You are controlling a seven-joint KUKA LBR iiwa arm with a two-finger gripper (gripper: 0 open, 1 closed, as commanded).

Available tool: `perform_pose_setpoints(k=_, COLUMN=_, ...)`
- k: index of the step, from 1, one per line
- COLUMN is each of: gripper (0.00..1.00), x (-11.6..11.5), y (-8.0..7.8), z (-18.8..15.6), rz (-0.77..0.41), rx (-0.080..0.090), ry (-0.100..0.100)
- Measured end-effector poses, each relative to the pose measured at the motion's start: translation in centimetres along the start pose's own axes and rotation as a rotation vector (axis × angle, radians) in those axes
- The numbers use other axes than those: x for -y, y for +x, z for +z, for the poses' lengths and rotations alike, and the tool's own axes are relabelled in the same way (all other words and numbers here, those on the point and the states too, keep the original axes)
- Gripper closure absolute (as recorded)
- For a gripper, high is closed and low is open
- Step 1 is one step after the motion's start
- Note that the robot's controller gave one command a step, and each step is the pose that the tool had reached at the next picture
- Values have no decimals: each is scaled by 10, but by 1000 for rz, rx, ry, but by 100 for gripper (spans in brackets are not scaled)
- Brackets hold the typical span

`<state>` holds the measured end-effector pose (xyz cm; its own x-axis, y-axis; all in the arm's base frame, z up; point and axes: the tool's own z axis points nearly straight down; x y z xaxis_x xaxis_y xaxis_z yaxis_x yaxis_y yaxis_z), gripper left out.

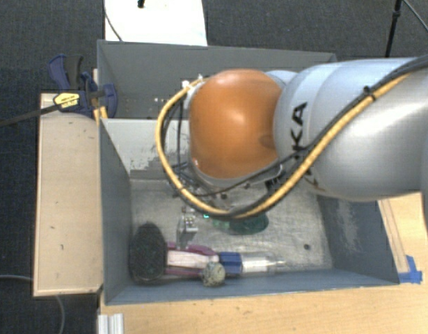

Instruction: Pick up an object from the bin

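Hanging above black brush [146,252], purple-white tube [188,259], blue-capped pen [252,263]; green disc [247,224] beside; fingers [188,226] opening: cannot tell.

The arm's orange cover [234,124] hides much of the floor of the bin [116,186]. The gripper [188,228] beneath it shows as little more than a small metal part. A dark green round thing [250,224] lies half under the arm (its kind cannot be told). The grey arm [367,131] is cut off at the right edge. A small grey lump [214,275] by the near wall is too small to identify.
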<state>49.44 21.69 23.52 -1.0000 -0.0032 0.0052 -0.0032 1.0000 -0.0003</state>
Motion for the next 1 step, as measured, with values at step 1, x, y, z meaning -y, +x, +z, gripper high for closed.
perform_pose_setpoints(k=1, gripper=0, x=46, y=18, z=124, rz=-247, rx=0, ry=2)
